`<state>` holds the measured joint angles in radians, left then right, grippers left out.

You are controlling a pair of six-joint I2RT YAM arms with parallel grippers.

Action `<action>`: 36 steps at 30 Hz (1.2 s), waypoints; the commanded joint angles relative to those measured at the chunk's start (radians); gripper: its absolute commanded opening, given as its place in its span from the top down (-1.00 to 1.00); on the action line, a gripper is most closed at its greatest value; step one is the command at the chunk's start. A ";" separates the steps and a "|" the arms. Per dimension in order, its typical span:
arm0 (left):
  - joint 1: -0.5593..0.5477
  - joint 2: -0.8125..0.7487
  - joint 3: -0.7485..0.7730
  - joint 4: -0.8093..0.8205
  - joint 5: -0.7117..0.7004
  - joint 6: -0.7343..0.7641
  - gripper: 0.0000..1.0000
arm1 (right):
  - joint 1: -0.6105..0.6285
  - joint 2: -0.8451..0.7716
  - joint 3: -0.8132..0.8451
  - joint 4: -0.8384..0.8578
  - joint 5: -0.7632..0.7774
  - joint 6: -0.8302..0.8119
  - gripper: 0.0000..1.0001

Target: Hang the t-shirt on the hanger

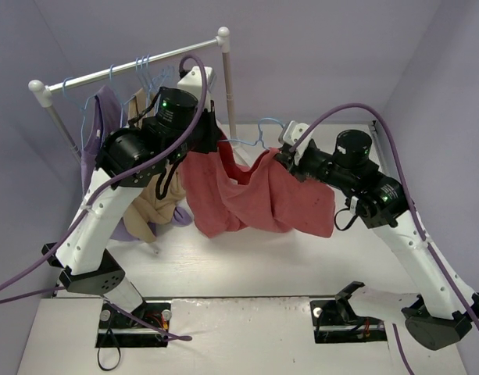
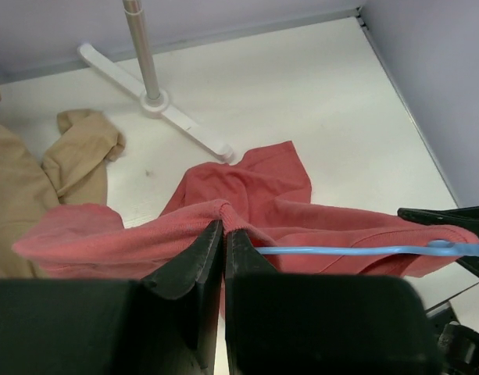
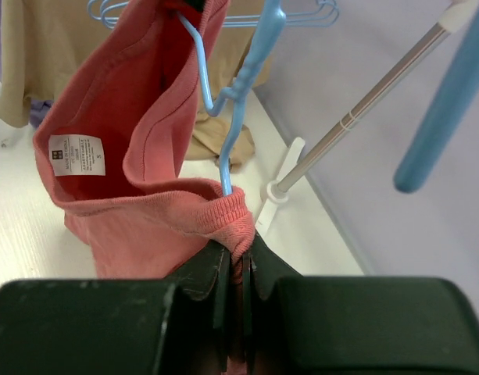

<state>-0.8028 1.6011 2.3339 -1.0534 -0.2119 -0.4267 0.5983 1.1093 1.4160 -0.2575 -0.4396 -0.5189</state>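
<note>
Pinching soft t-shirt [image 1: 255, 199] | left gripper [image 2: 223, 234], right gripper [image 3: 239, 254] clamped on knit | thin wire hanger [image 2: 341, 251]

The t-shirt [image 3: 137, 215], its label [image 3: 77, 155] unreadably small, hides most of the hanger [image 3: 241, 90].

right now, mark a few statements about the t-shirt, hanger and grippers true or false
1. The left gripper is shut on the t-shirt. True.
2. The right gripper is open. False: it is shut on the t-shirt's ribbed edge.
3. The light-blue hanger is partly inside the t-shirt. True.
4. The t-shirt hangs from the rack rail. False: it is held up between the two grippers, in front of the rack.
</note>
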 commanded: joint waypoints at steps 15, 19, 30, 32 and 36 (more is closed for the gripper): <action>0.013 0.007 -0.076 0.150 0.134 0.178 1.00 | 0.009 -0.131 -0.162 0.247 -0.002 0.080 1.00; 0.014 0.022 -0.066 0.148 0.182 0.191 1.00 | 0.008 -0.134 -0.198 0.283 0.002 0.085 1.00; 0.027 -0.041 -0.051 0.147 0.163 0.258 0.89 | 0.006 -0.133 -0.206 0.434 -0.009 0.108 1.00; 0.031 -0.051 -0.051 0.147 0.158 0.272 0.88 | 0.006 -0.113 -0.198 0.472 -0.031 0.119 1.00; 0.034 -0.061 -0.036 0.147 0.161 0.299 0.87 | 0.005 -0.084 -0.187 0.539 -0.075 0.150 1.00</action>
<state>-0.7766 1.6022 2.2420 -0.9684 -0.0494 -0.1794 0.5991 1.0020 1.1801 0.0470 -0.4583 -0.4113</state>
